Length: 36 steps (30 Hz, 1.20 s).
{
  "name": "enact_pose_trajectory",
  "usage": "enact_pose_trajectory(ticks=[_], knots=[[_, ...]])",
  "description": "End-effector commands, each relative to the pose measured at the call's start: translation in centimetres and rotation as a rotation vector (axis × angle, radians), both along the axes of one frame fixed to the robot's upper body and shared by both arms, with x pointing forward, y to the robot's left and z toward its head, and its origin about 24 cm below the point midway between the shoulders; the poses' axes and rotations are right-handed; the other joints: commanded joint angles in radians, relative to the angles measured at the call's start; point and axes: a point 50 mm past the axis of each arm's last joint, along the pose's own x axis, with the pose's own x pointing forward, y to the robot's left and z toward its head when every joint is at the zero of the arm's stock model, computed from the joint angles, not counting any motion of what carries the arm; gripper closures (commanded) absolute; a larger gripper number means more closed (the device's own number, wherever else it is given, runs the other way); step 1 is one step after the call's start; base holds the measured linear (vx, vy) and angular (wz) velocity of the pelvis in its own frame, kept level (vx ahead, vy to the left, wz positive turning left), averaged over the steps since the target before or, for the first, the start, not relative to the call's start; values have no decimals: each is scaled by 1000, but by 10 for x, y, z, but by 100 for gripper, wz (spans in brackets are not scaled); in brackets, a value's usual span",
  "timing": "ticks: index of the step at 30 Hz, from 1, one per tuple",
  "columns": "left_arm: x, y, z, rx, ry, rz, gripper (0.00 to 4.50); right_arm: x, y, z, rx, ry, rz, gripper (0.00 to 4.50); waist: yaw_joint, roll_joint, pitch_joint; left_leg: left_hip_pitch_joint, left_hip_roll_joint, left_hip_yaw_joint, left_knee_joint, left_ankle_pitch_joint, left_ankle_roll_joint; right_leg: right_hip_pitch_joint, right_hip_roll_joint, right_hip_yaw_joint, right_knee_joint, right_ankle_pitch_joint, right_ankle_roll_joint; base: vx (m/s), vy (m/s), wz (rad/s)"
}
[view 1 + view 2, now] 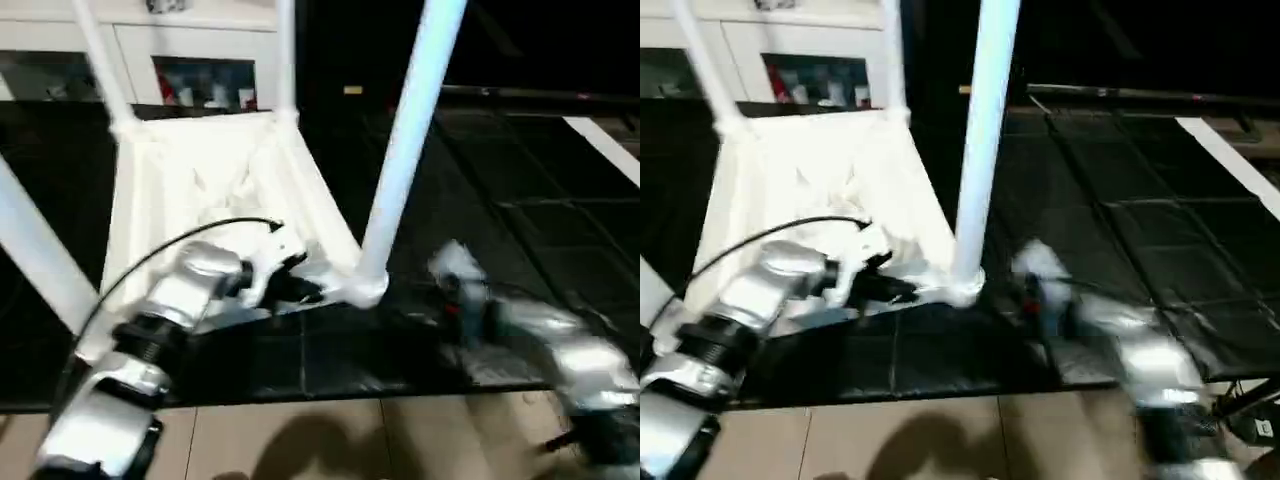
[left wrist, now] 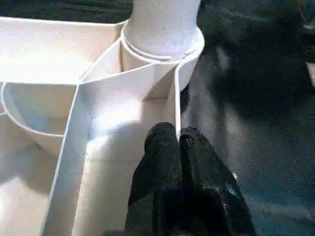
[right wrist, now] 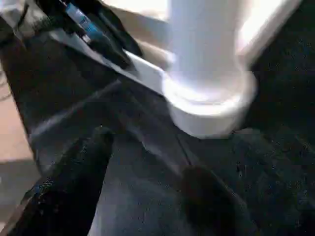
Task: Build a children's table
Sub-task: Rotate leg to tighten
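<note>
The children's table lies upside down on a black mat, its ribbed top (image 1: 200, 190) facing up. A white leg (image 1: 410, 130) stands in the near right corner socket (image 1: 365, 285); other legs (image 1: 100, 60) rise from the other corners. My left gripper (image 2: 178, 137) is shut on the table's thin rim wall, one finger inside the pocket and one outside, just short of that socket (image 2: 162, 44). My right gripper (image 3: 150, 157) is open over the mat, a little short of the socket's base (image 3: 209, 108), with nothing between its fingers (image 3: 93, 147).
A white cabinet with glass doors (image 1: 200, 60) stands behind the table. The black mat (image 1: 500, 180) stretches to the right, with a white strip (image 1: 605, 145) at its far right. Tan floor (image 1: 330, 440) runs along the near edge.
</note>
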Motion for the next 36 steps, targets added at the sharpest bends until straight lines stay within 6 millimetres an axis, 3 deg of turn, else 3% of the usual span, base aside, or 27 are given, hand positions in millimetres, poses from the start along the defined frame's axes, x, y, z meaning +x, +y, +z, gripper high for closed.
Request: enact_pose_trajectory(ticks=[1, 3, 4, 5, 6, 12, 13, 15, 16, 18, 19, 21, 23, 27, 28, 32, 36], knots=[[-4, -10, 6, 4, -7, -153, 450, -2, -10, 10, 19, -19, 10, 6, 5, 2, -65, 6, 25, -2, -59, -191, 40, 57, -79, 51, -84, -271, -150, 0, 0, 0], [-6, -9, 5, 24, -14, -196, 450, -4, -20, 12, 9, -19, -4, 2, 12, 3, -65, 7, 26, -1, -58, -183, 41, 56, -77, 50, -81, -249, -161, 0, 0, 0], [-9, -11, 4, 24, -26, -257, 450, -6, -35, 14, -8, -23, -48, 2, 19, 6, -66, 10, 27, 2, -56, -186, 42, 54, -77, 51, -84, -240, -165, 0, 0, 0], [-9, -11, 4, 24, -26, -257, 450, -6, -35, 14, -8, -23, -48, 2, 19, 6, -66, 10, 27, 2, -56, -186, 42, 54, -77, 51, -84, -240, -165, 0, 0, 0], [-11, -16, 4, -3, -24, -302, 450, -8, -44, 15, -15, -30, -90, 2, 26, 11, -66, 15, 29, 4, -56, -194, 37, 51, -76, 51, -82, -220, -183, 0, 0, 0], [-13, -26, 4, -35, -30, -369, 450, -10, -51, 14, -13, -50, -158, 2, 41, 9, -67, 12, 29, 4, -55, -200, 30, 56, -79, 49, -80, -226, -184, 0, 0, 0], [-12, -29, 5, -40, -38, -378, 450, -12, -51, 13, -10, -50, -163, 2, 43, 15, -67, 12, 28, 3, -55, -202, 30, 56, -79, 49, -80, -234, -180, 0, 0, 0], [-8, -28, 5, -22, -57, -374, 450, -14, -51, 13, -9, -51, -169, 2, 42, 17, -67, 10, 27, 1, -55, -210, 29, 57, -78, 48, -82, -244, -173, 0, 0, 0], [-8, -28, 5, -22, -57, -374, 450, -14, -51, 13, -9, -51, -169, 2, 40, 11, -66, 7, 25, 1, -55, -216, 28, 61, -78, 46, -84, -264, -163, 0, 0, 0], [1, -24, 5, 32, -126, -320, 450, -16, -51, 12, -11, -60, -177, 2, 38, 20, -66, 6, 21, 0, -53, -219, 31, 59, -77, 45, -90, -299, -144, 0, 0, 0], [1, -24, 5, 32, -127, -320, 450, -16, -51, 12, -11, -60, -177, 2, 37, 17, -66, 11, 23, 1, -53, -229, 31, 56, -76, 45, -93, -316, -136, 0, 0, 0], [3, -23, 5, 44, -144, -307, 450, -16, -51, 12, -12, -63, -179, 2, 35, 15, -67, 3, 23, -3, -55, -216, 30, 63, -78, 44, -88, -310, -135, 0, 0, 0], [10, -21, 5, 68, -167, -243, 450, -16, -50, 13, -6, -69, -186, 2, 31, 18, -64, 8, 20, -1, -54, -229, 29, 57, -76, 43, -96, -356, -121, 0, 0, 0], [18, -19, 5, 98, -196, -157, 450, -17, -49, 14, -2, -76, -193, 2, 29, 15, -64, 9, 18, -2, -53, -227, 33, 56, -75, 42, -102, -390, -103, 0, 0, 0], [18, -19, 5, 98, -196, -157, 450, -17, -49, 14, -2, -76, -193, 2, 25, 14, -64, 4, 19, -6, -56, -224, 31, 61, -77, 40, -99, -389, -102, 0, 0, 0], [22, -20, 7, 81, -200, -126, 450, -17, -46, 14, 3, -80, -190, 2, 10, 9, -67, -2, 17, -5, -53, -209, 43, 63, -75, 41, -94, -340, -121, 0, 0, 0], [25, -21, 8, 71, -214, -106, 450, -17, -42, 14, 14, -80, -180, 2, 7, 9, -68, 0, 18, -3, -50, -190, 56, 63, -75, 43, -88, -280, -152, 0, 0, 0]])
